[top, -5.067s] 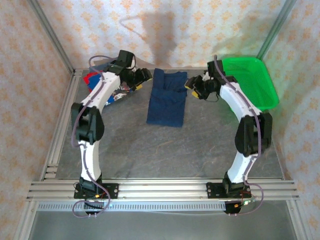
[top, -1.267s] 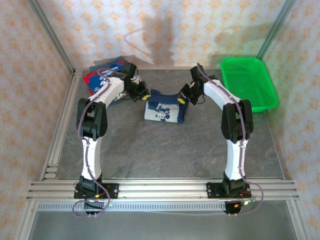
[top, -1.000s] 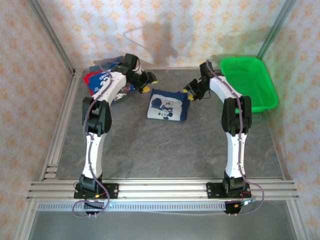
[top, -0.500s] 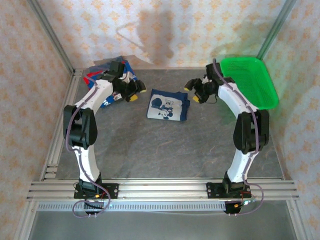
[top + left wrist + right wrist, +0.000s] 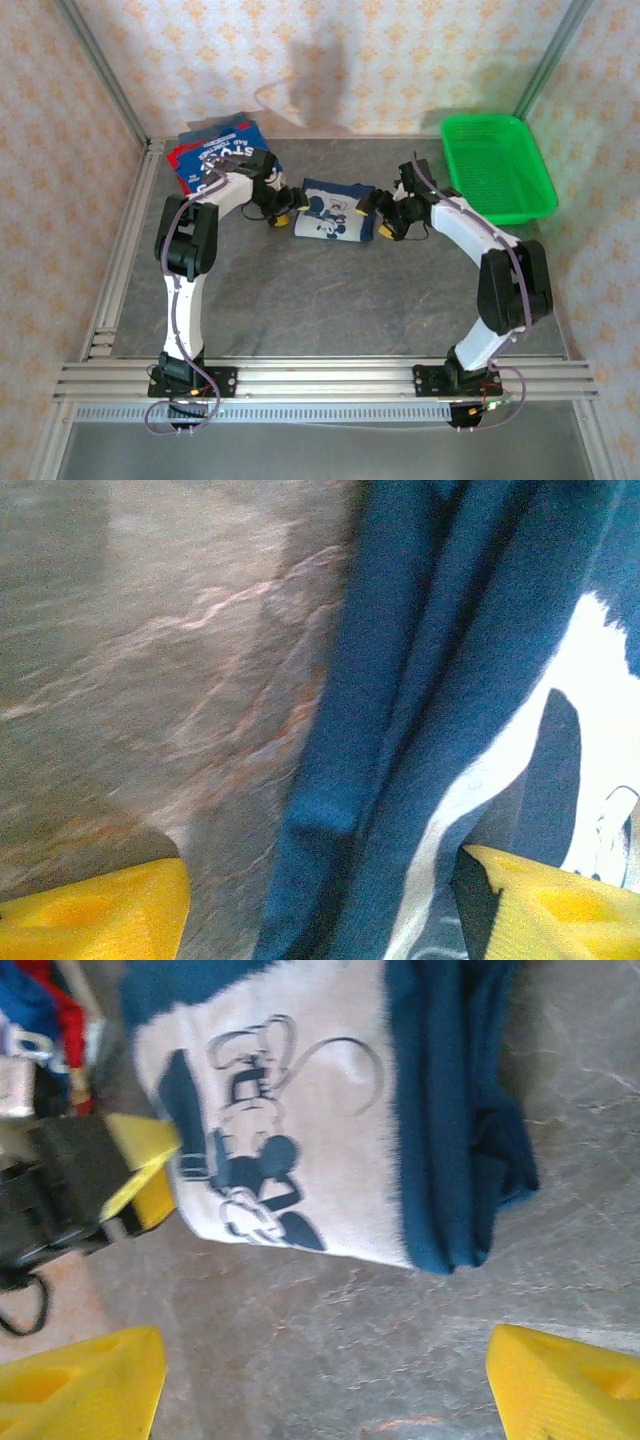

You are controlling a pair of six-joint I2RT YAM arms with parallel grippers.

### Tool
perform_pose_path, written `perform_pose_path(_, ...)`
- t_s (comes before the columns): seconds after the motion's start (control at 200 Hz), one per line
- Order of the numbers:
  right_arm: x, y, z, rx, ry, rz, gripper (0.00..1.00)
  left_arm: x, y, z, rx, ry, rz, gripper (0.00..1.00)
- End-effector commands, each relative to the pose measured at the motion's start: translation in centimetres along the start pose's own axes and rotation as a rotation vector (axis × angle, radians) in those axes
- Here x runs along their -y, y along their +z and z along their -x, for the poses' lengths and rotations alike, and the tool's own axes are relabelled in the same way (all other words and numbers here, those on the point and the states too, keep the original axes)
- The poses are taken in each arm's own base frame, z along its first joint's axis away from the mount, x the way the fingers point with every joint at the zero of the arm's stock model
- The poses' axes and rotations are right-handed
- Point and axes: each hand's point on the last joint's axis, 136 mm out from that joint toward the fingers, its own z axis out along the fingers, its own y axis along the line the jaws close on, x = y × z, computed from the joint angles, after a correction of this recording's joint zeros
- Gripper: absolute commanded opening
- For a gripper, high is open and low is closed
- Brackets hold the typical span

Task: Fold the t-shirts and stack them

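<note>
Shirt position: folded navy cloth t-shirt with white cartoon print [image 5: 335, 212] lies flat on grey stone-look table [image 5: 330, 300], centre-back. Left gripper [image 5: 320, 910] at shirt's 9 o'clock, jaws spread, edge folds lying between fingers, nothing clamped. Right gripper [image 5: 320, 1380] at 3 o'clock, jaws wide, empty, over bare table. Likely step: carry shirt to folded blue-and-red t-shirt stack [image 5: 213, 152] at 10 o'clock. You pinch all layers at both edges, lift level, keep print up, set down square.
</note>
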Motion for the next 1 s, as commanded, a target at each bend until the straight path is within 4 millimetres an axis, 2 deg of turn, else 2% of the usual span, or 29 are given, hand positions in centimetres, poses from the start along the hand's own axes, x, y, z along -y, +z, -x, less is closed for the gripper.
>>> perform_pose_path(0.0, -1.3, -1.3, 0.1, 0.046, -0.025, 0.057, 0.84, 1.8, 0.7, 1.5, 0.053, 0.039, -0.012, 0.71)
perform_pose_path(0.25, -1.4, -2.3, -0.7, 0.039, -0.048, 0.060, 0.84, 3.0, 3.5, 0.7, 0.006, 0.086, 0.048, 0.70)
perform_pose_path(0.445, -2.3, -3.0, -0.7, 0.039, -0.057, 0.083, 0.84, 2.0, 5.8, -0.8, -0.043, 0.109, 0.127, 0.64)
perform_pose_path(0.55, -3.4, -3.8, -0.7, 0.044, -0.063, 0.114, 0.84, 2.8, 6.5, -1.3, -0.055, 0.162, 0.165, 0.54)
perform_pose_path(0.696, -4.9, -5.2, -0.5, 0.062, -0.089, 0.148, 0.84, 4.9, 7.4, -2.0, -0.056, 0.261, 0.240, 0.28)
perform_pose_path(0.766, -5.5, -5.8, -0.5, 0.064, -0.100, 0.165, 0.87, 4.9, 7.3, -1.9, -0.049, 0.284, 0.292, 0.16)
perform_pose_path(0.831, -6.1, -6.3, -0.6, 0.072, -0.108, 0.189, 0.89, 4.8, 6.7, -1.4, -0.032, 0.301, 0.324, 0.09)
perform_pose_path(0.946, -6.0, -6.8, -0.8, 0.096, -0.114, 0.206, 0.93, 6.4, 4.0, 0.1, 0.045, 0.370, 0.345, 0.00)
perform_pose_path(0.996, -6.0, -7.1, -0.9, 0.108, -0.113, 0.215, 0.94, 7.3, 2.4, 0.8, 0.086, 0.400, 0.350, 0.00)
